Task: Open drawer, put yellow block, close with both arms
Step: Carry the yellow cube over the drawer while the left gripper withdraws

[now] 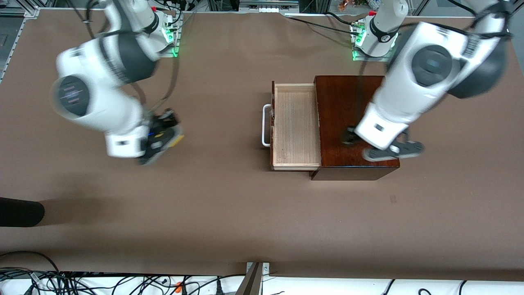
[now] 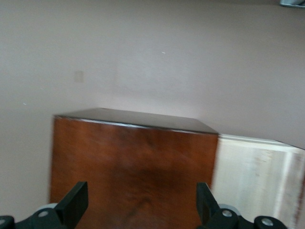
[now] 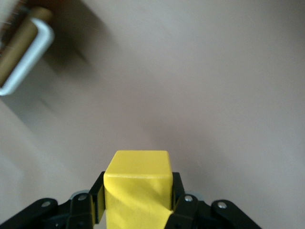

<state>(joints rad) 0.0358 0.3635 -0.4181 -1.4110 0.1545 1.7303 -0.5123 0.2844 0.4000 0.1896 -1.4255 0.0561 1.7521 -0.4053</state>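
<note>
The right gripper (image 3: 138, 202) clamps the yellow block (image 3: 138, 183) above bare table (image 1: 221, 205) toward the right arm's end, well apart from the drawer (image 1: 295, 125). That drawer stands pulled out of the wooden box (image 1: 344, 106), its white handle (image 1: 266, 125) facing the block. The left gripper (image 2: 140, 202) hangs over the box top, fingers spread wide and holding nothing.

1. A brown table (image 1: 229, 213) fills most of the front view.
2. Aluminium frame rails (image 1: 16, 16) border its corner at the right arm's end.
3. Tangled black cables (image 1: 61, 280) lie along the pale edge nearest the front camera.
4. A dark rounded object (image 1: 18, 212) pokes in at the view's edge.
</note>
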